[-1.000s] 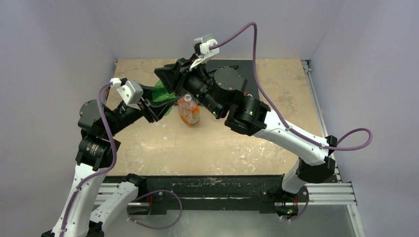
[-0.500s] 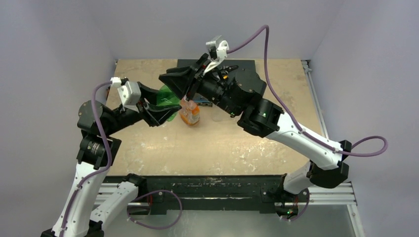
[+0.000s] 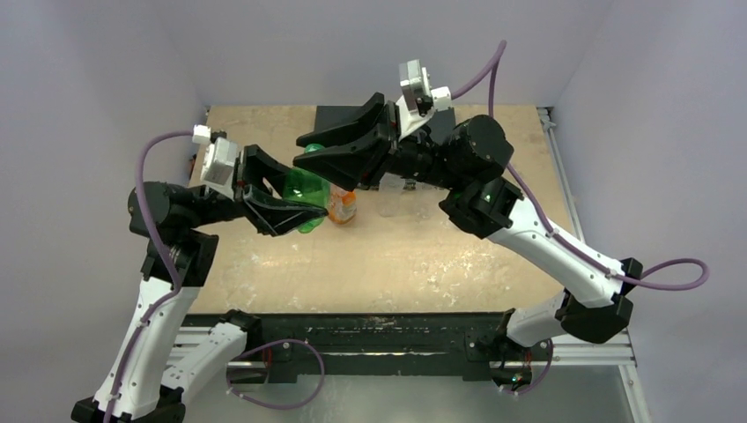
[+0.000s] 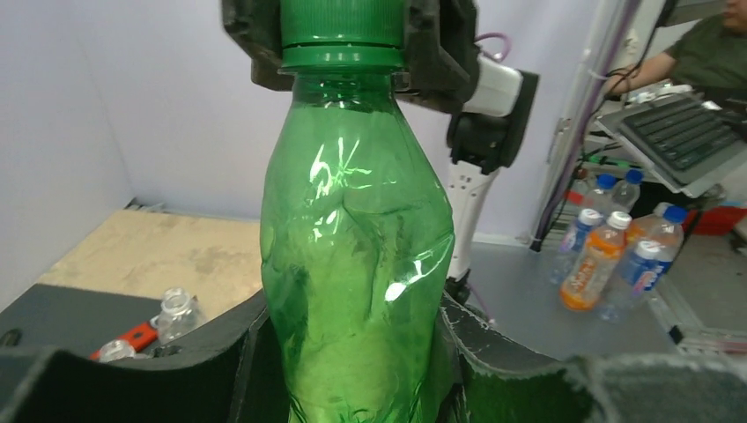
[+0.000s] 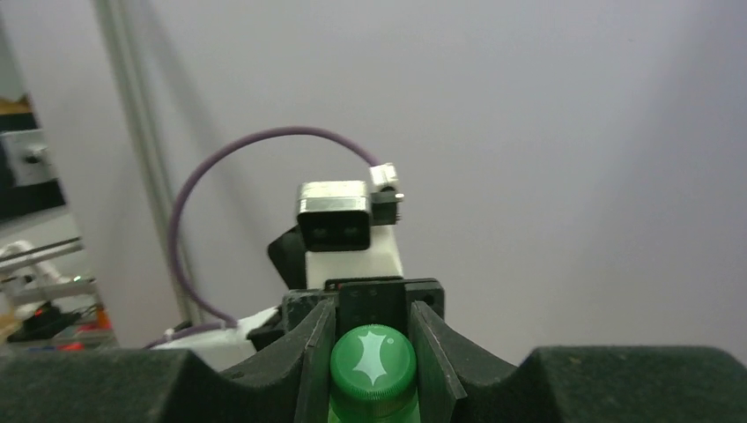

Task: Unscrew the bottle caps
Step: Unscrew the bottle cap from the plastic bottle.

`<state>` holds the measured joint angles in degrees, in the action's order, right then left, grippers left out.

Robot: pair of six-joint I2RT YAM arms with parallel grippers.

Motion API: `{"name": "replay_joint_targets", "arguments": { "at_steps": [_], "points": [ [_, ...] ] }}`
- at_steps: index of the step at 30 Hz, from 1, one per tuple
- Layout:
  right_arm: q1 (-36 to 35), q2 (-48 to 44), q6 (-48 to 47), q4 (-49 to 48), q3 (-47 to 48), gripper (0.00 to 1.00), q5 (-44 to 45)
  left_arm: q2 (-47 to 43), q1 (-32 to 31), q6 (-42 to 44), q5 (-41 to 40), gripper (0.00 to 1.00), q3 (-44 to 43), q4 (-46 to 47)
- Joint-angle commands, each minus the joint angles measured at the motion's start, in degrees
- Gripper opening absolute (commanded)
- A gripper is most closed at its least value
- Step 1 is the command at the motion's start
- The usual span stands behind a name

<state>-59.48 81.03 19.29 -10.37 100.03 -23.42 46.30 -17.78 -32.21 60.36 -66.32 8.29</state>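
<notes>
L jaws sit nearest, at the btm of the left wrist view: closed on the lower body of the green bottle (image 4: 357, 264), clamped from both sides and squeezing it. In the top view the bottle is ctr-left, held over the desk (image 3: 264, 264), and it looks clear of the surface.

Its long axis runs straight away from the L jaws, btm to top of that frame. It ends in the green cap (image 4: 341, 31) at the top edge. R jaws are closed on that cap, one each side. The right wrist view shows the cap's flat top, w/ a pale star mark, wedged between them at btm ctr. So the cap lies in line w/ both grips, L on the body and R on the cap. The turn prob. has to go round that axis.

Materials: the bottle is thin see-through green plastic, dented and creased w/ bright glints. It's prob. soft under load and may buckle or spin in the grip. The cap is opaque and hard-looking, w/ fine ribs round the side and a collar ring beneath. It's on the neck, not off yet.

Farther back on the desk is a squat bottle (image 3: 342, 204) w/ an orange label, just right of the green one. Beyond it is a clear bottle (image 3: 390, 196), crinkled; it looks uncapped in the left wrist view. Last, a black mat (image 3: 330, 115) at upper ctr, by the far edge.
</notes>
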Motion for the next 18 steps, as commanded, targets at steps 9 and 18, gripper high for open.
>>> {"name": "replay_joint_targets", "arguments": {
  "at_steps": [9,18],
  "points": [
    [2.7,6.9,31.7,-44.6,10.1,0.00,-45.8,2.5,0.0,-27.6,5.8,0.05,-6.1,23.8],
    [5.7,5.0,7.5,-4.3,16.8,0.28,-35.1,1.2,-0.1,-14.3,5.8,0.03,-5.5,12.7]
  ]
}}
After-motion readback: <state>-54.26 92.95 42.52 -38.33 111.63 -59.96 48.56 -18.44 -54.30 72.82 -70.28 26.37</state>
